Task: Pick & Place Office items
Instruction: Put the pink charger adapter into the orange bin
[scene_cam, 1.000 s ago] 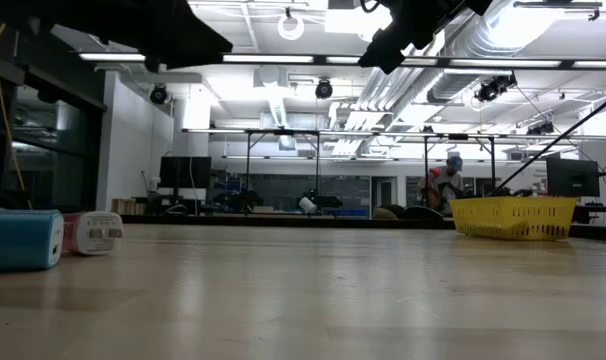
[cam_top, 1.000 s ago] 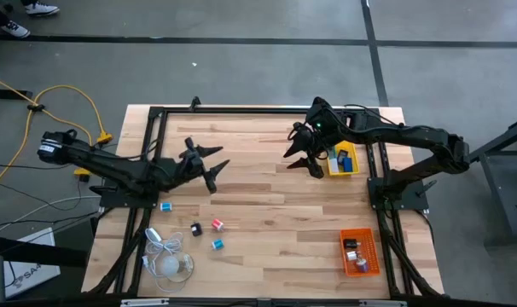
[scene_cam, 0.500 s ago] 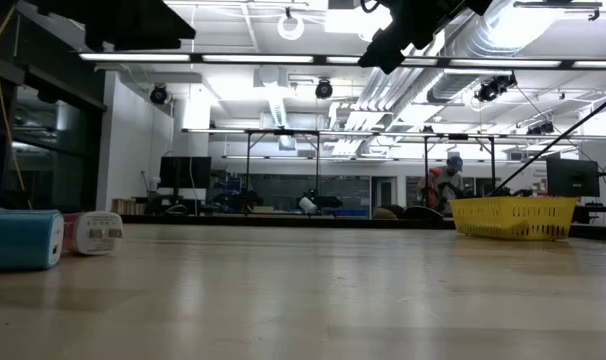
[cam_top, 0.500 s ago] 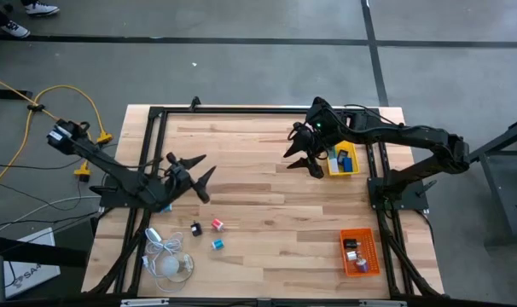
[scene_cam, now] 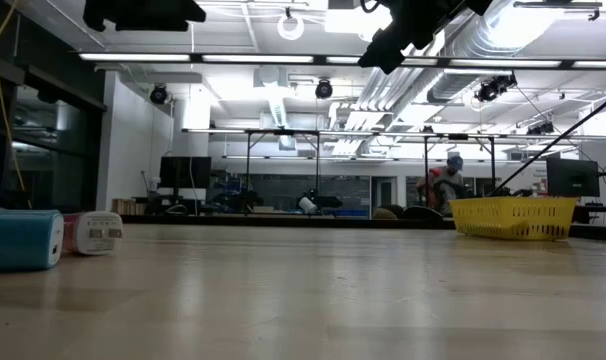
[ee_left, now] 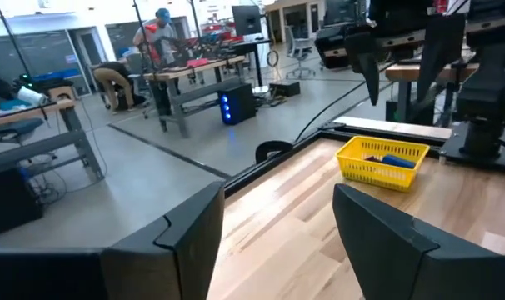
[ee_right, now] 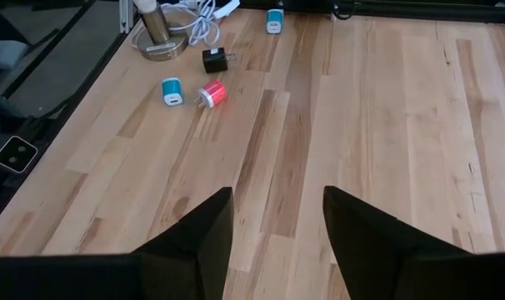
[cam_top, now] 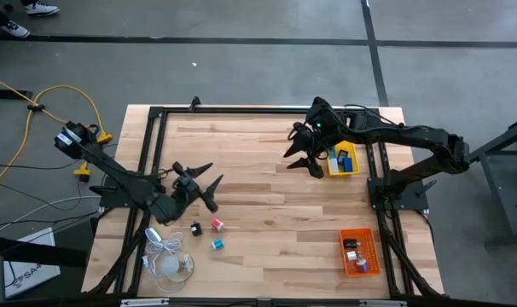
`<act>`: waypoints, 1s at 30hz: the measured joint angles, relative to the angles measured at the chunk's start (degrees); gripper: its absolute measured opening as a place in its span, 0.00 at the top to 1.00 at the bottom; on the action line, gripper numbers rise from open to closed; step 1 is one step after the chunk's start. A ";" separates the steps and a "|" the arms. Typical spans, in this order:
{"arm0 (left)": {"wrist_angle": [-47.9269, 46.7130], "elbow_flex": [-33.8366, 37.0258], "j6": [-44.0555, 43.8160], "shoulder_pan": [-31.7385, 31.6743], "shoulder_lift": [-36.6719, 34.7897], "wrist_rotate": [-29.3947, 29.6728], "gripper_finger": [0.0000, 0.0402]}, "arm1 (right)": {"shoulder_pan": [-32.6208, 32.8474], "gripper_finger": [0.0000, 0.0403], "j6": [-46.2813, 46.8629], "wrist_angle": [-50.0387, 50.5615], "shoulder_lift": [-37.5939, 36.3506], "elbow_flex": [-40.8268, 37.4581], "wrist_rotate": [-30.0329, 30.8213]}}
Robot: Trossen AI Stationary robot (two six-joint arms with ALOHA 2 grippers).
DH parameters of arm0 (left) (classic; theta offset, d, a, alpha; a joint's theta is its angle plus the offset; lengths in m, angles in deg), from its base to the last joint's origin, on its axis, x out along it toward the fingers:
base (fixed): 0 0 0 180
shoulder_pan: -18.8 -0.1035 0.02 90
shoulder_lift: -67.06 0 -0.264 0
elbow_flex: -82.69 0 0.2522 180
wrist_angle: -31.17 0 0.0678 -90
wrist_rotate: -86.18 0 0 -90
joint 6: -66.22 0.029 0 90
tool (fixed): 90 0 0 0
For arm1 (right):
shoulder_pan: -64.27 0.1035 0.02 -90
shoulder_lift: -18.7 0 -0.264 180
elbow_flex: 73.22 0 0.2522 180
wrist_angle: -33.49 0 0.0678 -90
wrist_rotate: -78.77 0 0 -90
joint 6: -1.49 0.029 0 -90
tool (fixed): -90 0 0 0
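Left gripper (cam_top: 199,181): swung back toward the table's front-left corner within the last second; fingers (ee_left: 190,242) spread, holding nothing; hovering high above the table, just behind the loose pieces.
Small office items on the wooden table (cam_top: 267,213): teal charger cube (cam_top: 216,245), pink-red plug cube (cam_top: 217,225), black plug cube (cam_top: 195,228) clustered near the front-left corner, a second teal cube (ee_right: 274,21) nearer the left edge; all untouched.
White round bulb with coiled cord (cam_top: 171,263): front-left corner, no part of the job.
Meaning: approach to the next pick, probably the black or pink-red piece.
Right gripper (cam_top: 299,158): unmoved beside the yellow plastic tray (cam_top: 343,170) near the back-right corner; fingers parted, empty.
Yellow tray contents: blue pieces already inside.
Orange plastic tray (cam_top: 360,252): front-right, a few pieces inside.
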 joint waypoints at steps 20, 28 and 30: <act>-55.51 -14.15 -52.96 -10.38 5.22 -35.99 0.46 | 0.00 0.57 -0.01 -0.46 0.00 0.00 0.01; -60.10 -14.15 -57.48 -10.29 5.59 -43.91 0.46 | 0.00 0.57 0.00 -0.46 0.00 0.00 -0.09; -60.14 -14.15 -58.35 -10.29 5.59 -46.02 0.46 | 0.00 0.57 -0.01 -0.46 0.00 0.00 -0.09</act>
